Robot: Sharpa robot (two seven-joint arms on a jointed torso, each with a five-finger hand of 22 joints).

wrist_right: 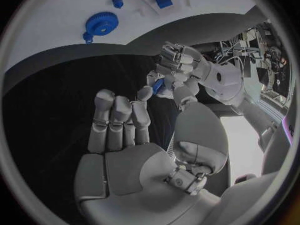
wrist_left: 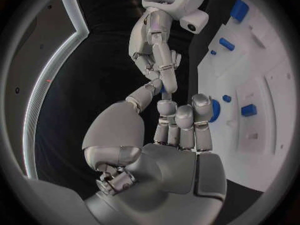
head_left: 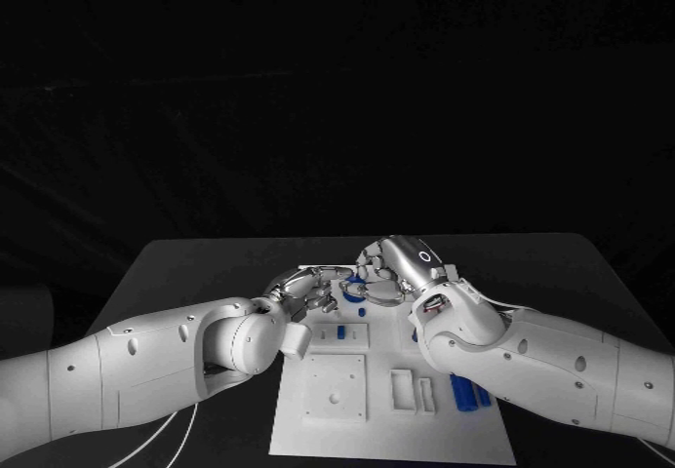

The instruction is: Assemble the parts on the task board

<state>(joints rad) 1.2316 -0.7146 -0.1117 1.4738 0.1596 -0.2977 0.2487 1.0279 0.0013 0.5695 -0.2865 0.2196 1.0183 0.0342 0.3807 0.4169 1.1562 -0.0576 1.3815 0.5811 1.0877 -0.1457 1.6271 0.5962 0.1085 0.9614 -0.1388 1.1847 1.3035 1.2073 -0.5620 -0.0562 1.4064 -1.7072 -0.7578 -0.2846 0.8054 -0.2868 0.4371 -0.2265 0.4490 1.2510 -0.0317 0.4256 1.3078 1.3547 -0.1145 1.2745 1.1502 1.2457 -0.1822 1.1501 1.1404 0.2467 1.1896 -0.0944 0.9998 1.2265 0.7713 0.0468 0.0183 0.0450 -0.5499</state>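
Above the far end of the task board (head_left: 387, 429) the left hand (head_left: 302, 291) and right hand (head_left: 387, 265) meet, fingertips touching around a small blue part (wrist_right: 158, 85). Which hand actually pinches it, I cannot tell. Other fingers of both hands stay loosely curled. On the board lie a blue gear (wrist_right: 98, 24) and two blue pieces (head_left: 468, 392) near its right edge.

Both white arms reach in to meet over the far end, near 6 o'clock from the middle of the head view. The left silver many-fingered hand (head_left: 302, 290) comes from 8 o'clock, the right silver many-fingered hand (head_left: 398, 265) from 4 o'clock. Their fingertips (wrist_left: 164, 82) meet, pinching something small and blue; which hand holds it is unclear.
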